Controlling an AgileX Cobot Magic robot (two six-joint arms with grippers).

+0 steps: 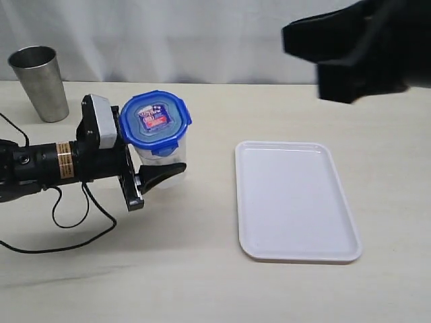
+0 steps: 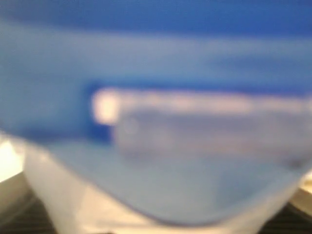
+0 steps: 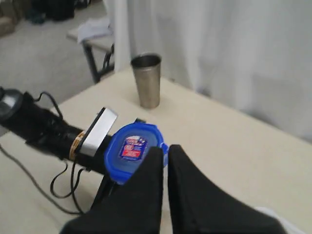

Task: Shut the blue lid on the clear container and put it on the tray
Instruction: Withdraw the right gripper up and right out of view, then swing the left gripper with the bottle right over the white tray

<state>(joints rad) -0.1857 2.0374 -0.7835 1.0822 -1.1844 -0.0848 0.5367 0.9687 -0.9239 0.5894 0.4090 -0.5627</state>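
Beige table (image 1: pixel 202 269), blue lid (image 1: pixel 156 122), illegible label (image 1: pixel 154 118)

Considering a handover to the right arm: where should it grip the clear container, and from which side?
Grip the clear container on its wall just under the blue lid, from the tray side. The left gripper clamps it from the opposite side, so that face is free, and the lid's wider rim should resist slipping. The right gripper, now shut, must open first.

The blue lid (image 2: pixel 156 63) fills the left wrist view, wholly blurred
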